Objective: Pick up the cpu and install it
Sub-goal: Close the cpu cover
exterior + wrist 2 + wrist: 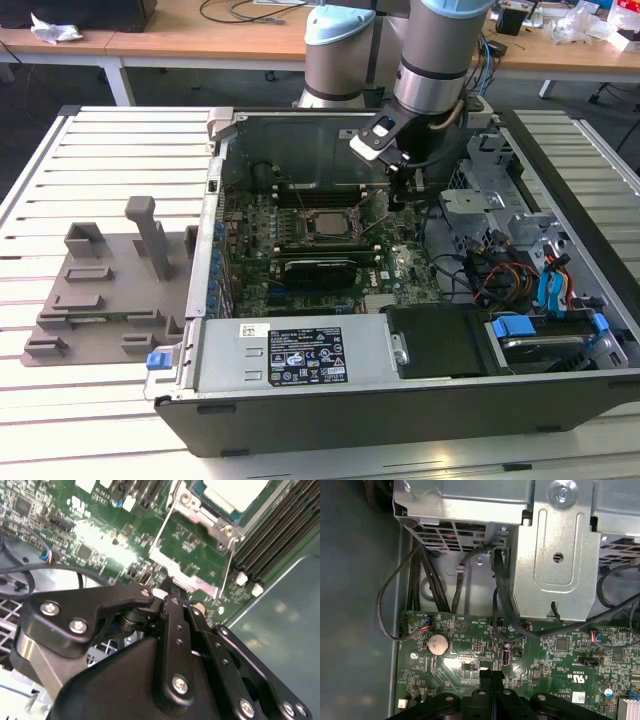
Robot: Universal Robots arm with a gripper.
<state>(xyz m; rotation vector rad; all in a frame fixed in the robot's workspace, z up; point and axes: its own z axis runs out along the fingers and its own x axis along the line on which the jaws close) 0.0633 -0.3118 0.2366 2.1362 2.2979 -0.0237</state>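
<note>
1. White slatted table (110,170) under the open computer case (400,425). Wooden desks (180,40) run along the back, and a grey tray (100,290) sits on the exterior view's left.
2. The cpu (325,222) lies in its socket at the centre of the exterior view. In the second wrist view the picture edge cuts it off (235,492).
3. My gripper (491,672) hangs low over the motherboard (545,650), fingers pressed together. I see nothing between them, and I can't tell whether the tips touch the socket frame (197,517).

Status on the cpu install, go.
Gripper jaws shut, nothing seen held, down by the motherboard. Cpu lying in the socket. Socket's metal frame hinged open, right at the gripper tip.
</note>
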